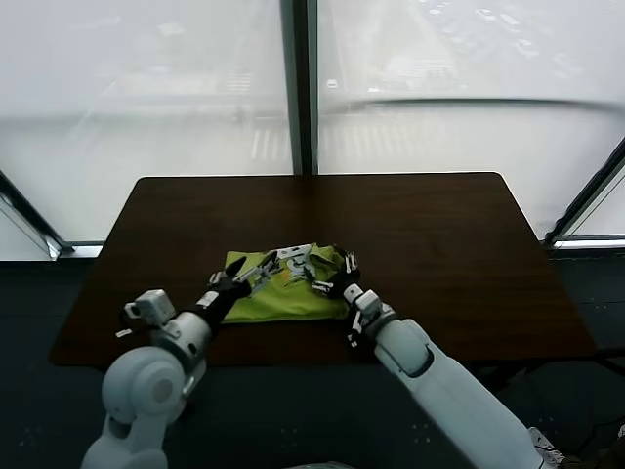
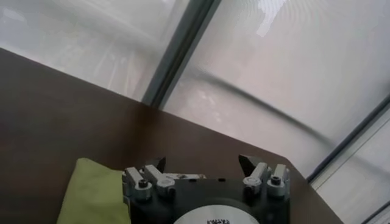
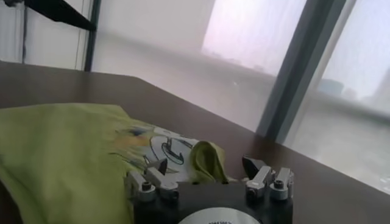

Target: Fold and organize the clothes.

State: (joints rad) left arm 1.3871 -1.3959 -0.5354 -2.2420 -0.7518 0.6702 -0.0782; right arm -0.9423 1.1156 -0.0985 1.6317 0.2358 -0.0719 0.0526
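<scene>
The lime-green T-shirt (image 1: 278,288) lies folded into a small bundle on the near middle of the dark table (image 1: 420,225), white graphic facing up at its far side. My left gripper (image 1: 256,273) is open over the shirt's left part. My right gripper (image 1: 330,275) is open over the shirt's right edge. In the left wrist view the open gripper (image 2: 202,163) holds nothing, with the shirt (image 2: 91,192) beside it. In the right wrist view the open gripper (image 3: 205,163) has a raised fold of the shirt (image 3: 67,158) between its jaws.
The table's near edge (image 1: 293,357) runs just in front of the shirt. Large windows with a dark vertical frame (image 1: 301,88) stand behind the table's far edge.
</scene>
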